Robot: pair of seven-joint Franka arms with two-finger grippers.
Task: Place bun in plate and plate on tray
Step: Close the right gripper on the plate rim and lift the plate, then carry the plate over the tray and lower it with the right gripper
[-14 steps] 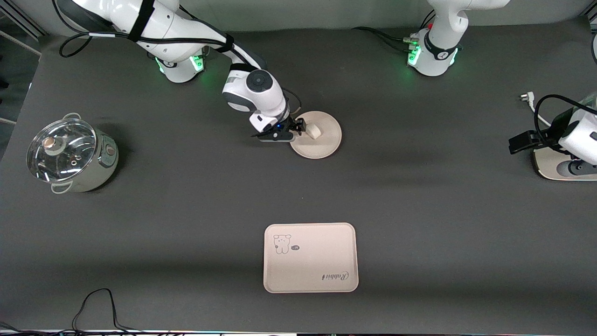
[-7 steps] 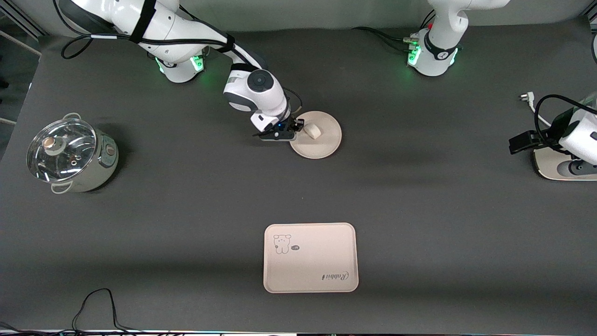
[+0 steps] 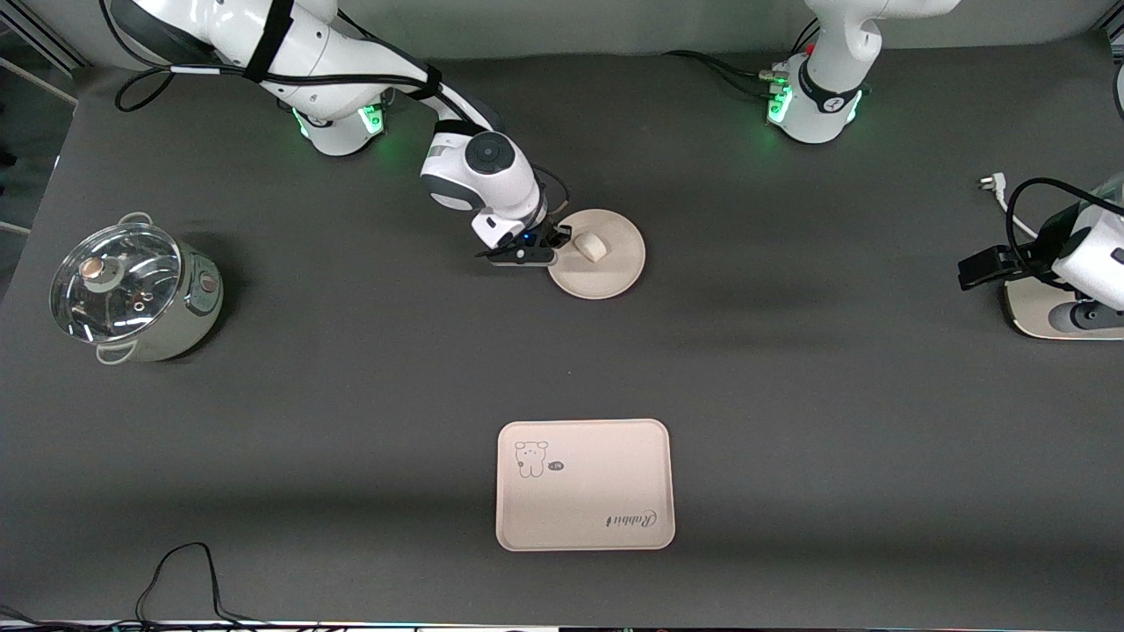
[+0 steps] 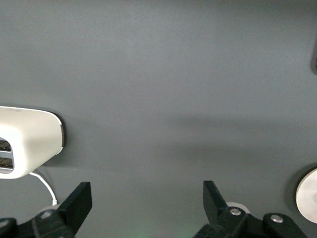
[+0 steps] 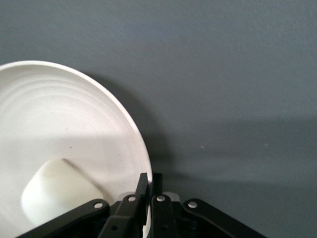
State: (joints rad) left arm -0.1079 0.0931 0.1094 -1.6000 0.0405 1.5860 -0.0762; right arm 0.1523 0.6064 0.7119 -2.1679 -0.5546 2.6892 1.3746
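Note:
The round cream plate lies on the dark table, with the small white bun in it. My right gripper is shut on the plate's rim at the side toward the right arm's end. In the right wrist view the plate holds the bun, and the gripper pinches the rim between its fingers. The cream rectangular tray with the bear drawing lies nearer the front camera. My left gripper waits open at the left arm's end, and its wrist view shows nothing between the fingers.
A steel pot with a glass lid stands at the right arm's end. A white appliance with a cord sits under the left gripper, also in the left wrist view. A black cable lies by the front edge.
The right gripper has closed in on the plate's rim and shifted slightly; the plate has nudged a little toward the left arm's end. The left arm has not moved.

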